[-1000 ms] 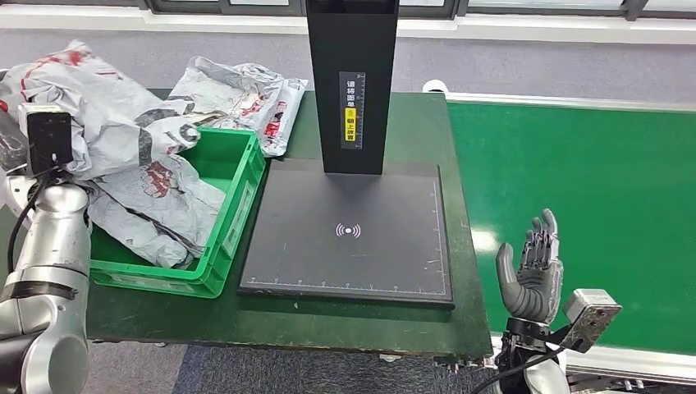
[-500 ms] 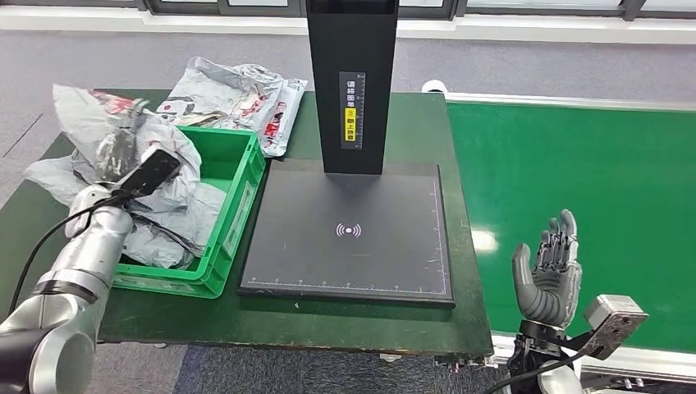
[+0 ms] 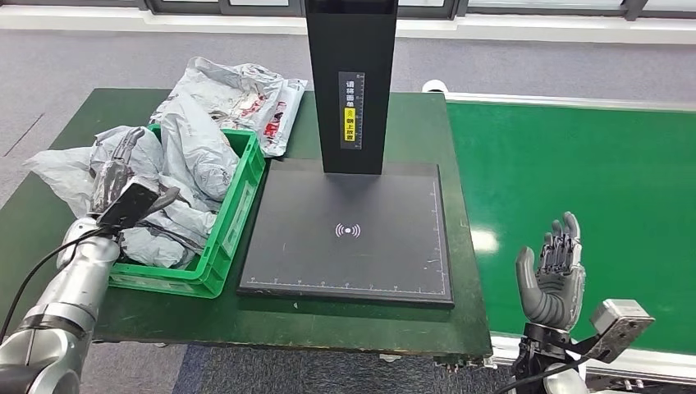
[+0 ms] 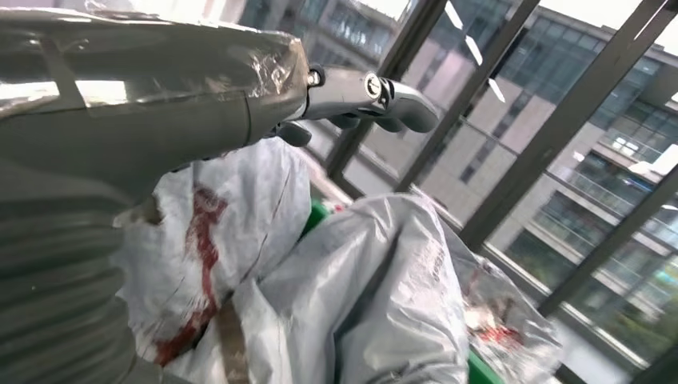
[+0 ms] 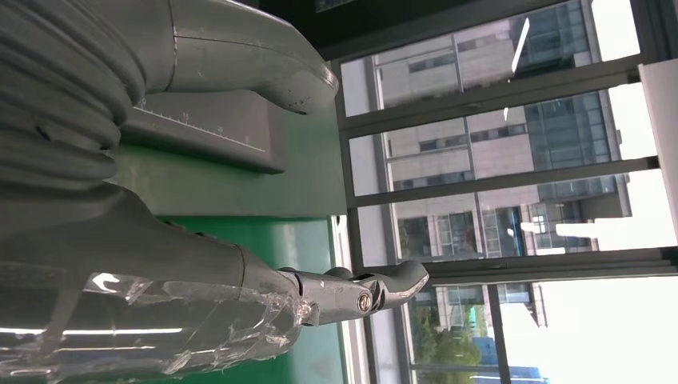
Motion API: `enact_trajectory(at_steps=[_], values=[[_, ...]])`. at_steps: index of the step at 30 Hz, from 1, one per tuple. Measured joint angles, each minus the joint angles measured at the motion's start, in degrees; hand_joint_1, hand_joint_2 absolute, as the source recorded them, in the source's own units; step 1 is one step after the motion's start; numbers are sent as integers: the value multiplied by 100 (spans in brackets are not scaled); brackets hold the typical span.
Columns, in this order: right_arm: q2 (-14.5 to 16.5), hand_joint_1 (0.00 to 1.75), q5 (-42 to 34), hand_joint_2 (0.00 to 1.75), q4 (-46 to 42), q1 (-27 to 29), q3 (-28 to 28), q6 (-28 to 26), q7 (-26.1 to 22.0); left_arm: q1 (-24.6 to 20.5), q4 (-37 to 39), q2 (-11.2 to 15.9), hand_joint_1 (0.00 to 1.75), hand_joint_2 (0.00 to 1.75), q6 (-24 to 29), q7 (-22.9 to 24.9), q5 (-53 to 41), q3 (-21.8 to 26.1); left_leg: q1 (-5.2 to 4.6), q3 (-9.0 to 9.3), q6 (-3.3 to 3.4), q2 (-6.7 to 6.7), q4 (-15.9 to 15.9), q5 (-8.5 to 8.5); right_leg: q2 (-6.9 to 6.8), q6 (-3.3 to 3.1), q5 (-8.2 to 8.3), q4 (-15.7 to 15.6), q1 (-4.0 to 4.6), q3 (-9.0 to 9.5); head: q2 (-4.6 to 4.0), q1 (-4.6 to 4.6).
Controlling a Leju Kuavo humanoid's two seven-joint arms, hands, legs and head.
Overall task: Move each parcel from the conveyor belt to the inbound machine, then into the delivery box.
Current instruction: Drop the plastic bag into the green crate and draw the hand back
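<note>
Several grey plastic parcels (image 3: 193,152) fill the green delivery box (image 3: 240,203) at the table's left. My left hand (image 3: 121,174) lies over them at the box's left side. Its fingers (image 4: 376,92) are stretched out above a crumpled parcel (image 4: 368,288) and grip nothing. The inbound machine is a black plate (image 3: 349,238) with a black column (image 3: 351,82), and the plate is bare. My right hand (image 3: 551,275) stands upright and open over the near edge of the green conveyor belt (image 3: 591,164), which carries no parcel.
One more grey parcel (image 3: 242,94) lies on the green table (image 3: 328,324) behind the box. A grey parcel (image 3: 57,168) spills over the box's left rim. The belt's white frame (image 3: 566,102) runs along its far side.
My left arm came down from a raised pose and set a grey parcel into the box, and its fingers now lie stretched out. The right hand drifted slightly right.
</note>
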Motion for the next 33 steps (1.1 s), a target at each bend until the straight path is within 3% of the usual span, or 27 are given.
enact_trajectory(at_steps=[5,15,19,20,24,32,33], values=[[-10,0,18,175,21,-11,0,27,3,372,-717,34,0,175,-610,-18,671,83,0,-2,1,-6,0,0,-6,0,0,-1,-2,2,0,1],[-10,0,79,175,23,-11,-1,38,0,529,-1230,15,0,175,-815,-18,893,150,-1,-1,1,-7,1,1,-7,2,1,-2,-2,2,0,-1],[-28,0,408,0,37,-43,75,3,-95,549,-1444,-199,0,175,-1057,-18,1404,203,-1,-2,1,-13,1,1,-12,2,1,-2,-3,3,0,-1],[-40,0,470,0,62,-80,133,-26,-136,555,-1509,-291,0,175,-1083,-18,1526,206,-1,-2,1,-14,1,1,-14,2,2,-2,-3,4,0,0],[-57,0,609,175,338,-445,528,-266,-212,551,-1712,-737,0,175,-923,-10,1880,41,-2,-1,4,-12,3,3,-12,9,8,-4,-9,2,0,0],[20,0,895,175,1268,-1515,1459,-952,-287,311,-1556,-1723,0,175,-399,150,2320,-942,-4,-3,20,-15,7,16,-16,17,25,-5,-15,6,0,0],[44,0,991,131,1366,-1605,1556,-1045,-310,269,-1495,-1830,0,175,-316,118,2320,-1046,-5,-3,19,-15,7,16,-16,17,26,-5,-15,5,0,0]])
